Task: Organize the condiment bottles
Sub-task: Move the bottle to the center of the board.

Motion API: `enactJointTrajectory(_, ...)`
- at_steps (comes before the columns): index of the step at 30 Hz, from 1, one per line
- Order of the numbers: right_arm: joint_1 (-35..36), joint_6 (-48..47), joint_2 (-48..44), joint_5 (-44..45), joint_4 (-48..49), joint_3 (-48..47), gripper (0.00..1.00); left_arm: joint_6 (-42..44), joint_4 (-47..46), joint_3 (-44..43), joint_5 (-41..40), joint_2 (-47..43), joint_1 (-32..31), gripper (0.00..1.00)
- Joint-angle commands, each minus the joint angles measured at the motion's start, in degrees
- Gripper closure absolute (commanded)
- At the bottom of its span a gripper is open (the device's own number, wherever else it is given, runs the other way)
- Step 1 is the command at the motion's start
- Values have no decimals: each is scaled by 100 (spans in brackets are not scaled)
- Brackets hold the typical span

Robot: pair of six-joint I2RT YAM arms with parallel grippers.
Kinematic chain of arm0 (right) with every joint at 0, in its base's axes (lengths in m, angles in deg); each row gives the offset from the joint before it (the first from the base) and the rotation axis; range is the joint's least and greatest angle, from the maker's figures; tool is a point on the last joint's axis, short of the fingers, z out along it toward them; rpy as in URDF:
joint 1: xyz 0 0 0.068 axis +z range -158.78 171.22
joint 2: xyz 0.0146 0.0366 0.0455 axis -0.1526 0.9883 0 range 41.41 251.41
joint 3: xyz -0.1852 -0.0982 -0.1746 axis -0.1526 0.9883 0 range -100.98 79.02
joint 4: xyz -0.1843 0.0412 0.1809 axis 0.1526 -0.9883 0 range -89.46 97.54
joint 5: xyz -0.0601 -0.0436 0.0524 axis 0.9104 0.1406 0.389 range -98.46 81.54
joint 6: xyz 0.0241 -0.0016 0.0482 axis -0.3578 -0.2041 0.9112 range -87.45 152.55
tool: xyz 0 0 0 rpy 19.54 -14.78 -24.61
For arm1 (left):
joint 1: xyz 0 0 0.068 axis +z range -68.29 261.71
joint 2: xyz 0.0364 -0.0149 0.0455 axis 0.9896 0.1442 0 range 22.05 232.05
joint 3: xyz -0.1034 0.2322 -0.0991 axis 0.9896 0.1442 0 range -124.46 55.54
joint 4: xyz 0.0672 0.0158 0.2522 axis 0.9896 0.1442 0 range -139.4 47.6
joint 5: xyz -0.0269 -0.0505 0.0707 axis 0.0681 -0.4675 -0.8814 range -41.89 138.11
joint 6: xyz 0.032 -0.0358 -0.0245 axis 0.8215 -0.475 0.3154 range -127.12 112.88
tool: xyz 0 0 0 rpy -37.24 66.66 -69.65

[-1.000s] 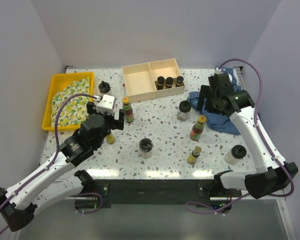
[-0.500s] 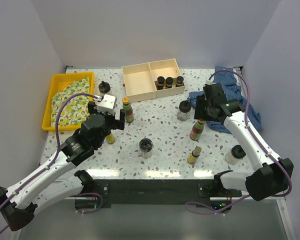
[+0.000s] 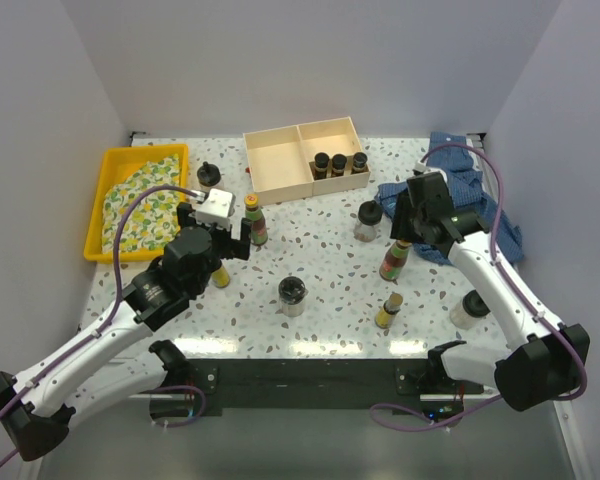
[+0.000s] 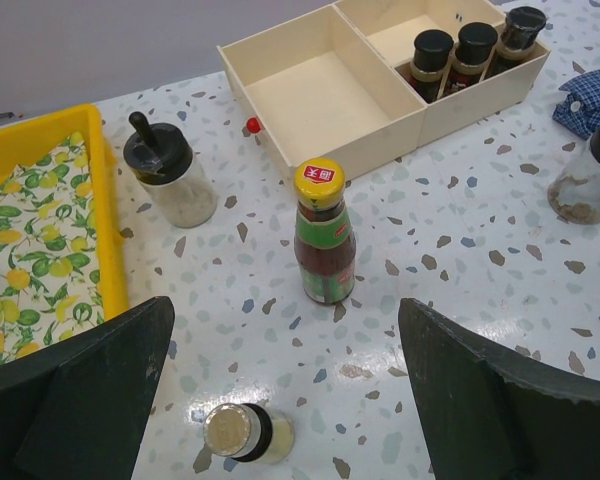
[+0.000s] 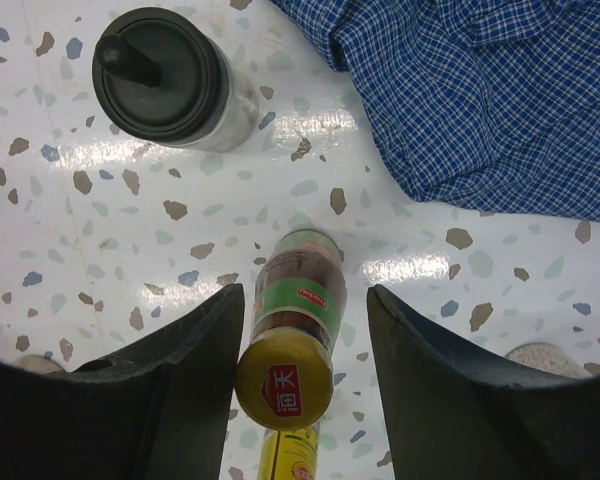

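Right claw point(image 5: 305, 297) stands half-spread astride a slim sauce bottle point(image 5: 283, 385), which is upright on the desk point(image 3: 320, 262) just beside the blue checked cloth point(image 5: 480, 100). In the wrist view, the finger on the left looks to meet the bottle while bare desk shows past the other side, so there is no pinch yet.

Left claw point(image 4: 285, 330) is spread wide and holds nothing. A second sauce bottle point(image 4: 323, 235) stands ahead of it, roughly centred between its fingers.

Three dark-capped bottles point(image 3: 338, 163) sit in the right compartment of the wooden box point(image 3: 280, 165). The rest are scattered over the desk.

Risks, as I judge them:
- The right claw sits off-centre. If one finger lands first it shoves the bottle sideways, and a tall, narrow bottle tips easily.
- If it falls, it goes toward the black-lidded jar point(image 5: 175, 80) or the small yellow bottle point(image 5: 290, 455) near it, and could set either one rolling.
- The hold looks high, up by the cap. A lift from there may let the bottle swing or slip through.
- The cloth edge is close. A low carry toward the box could snag it and drag it along.
- Left side: another small yellow bottle point(image 4: 245, 432) lies under the left claw. A careless descent could knock it away.
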Motion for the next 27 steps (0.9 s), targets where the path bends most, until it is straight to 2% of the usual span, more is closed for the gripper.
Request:
enactJointTrajectory(1, 74, 53, -168, 65, 57, 48, 43, 90, -244, -5, -16, -106, 2, 0)
enactJointTrajectory(10, 347, 97, -116, 213, -13, 110, 44, 90, -252, 12, 20, -89, 2, 0)
enactJointTrajectory(12, 382, 53, -133, 249, 30, 119, 50, 90, -226, -5, 2, -36, -7, 0)
enactJointTrajectory(13, 417, 53, -142, 249, 22, 110, 59, 99, -218, -23, -7, -27, 2, 0)
enactJointTrajectory(19, 935, 220, -28, 503, -320, -223, 90, 99, -235, -5, -16, -97, 2, 0)
enactJointTrajectory(20, 1023, 281, 16, 521, -399, -285, 100, 99, -226, 3, -16, -106, -7, 0)
enactJointTrajectory(23, 1305, 352, 156, 381, -506, -514, 100, 108, -209, -14, -16, -80, 2, 0)
enactJointTrajectory(27, 1489, 361, 201, 153, -120, -654, 100, 99, -191, -32, -33, -80, 2, 0)
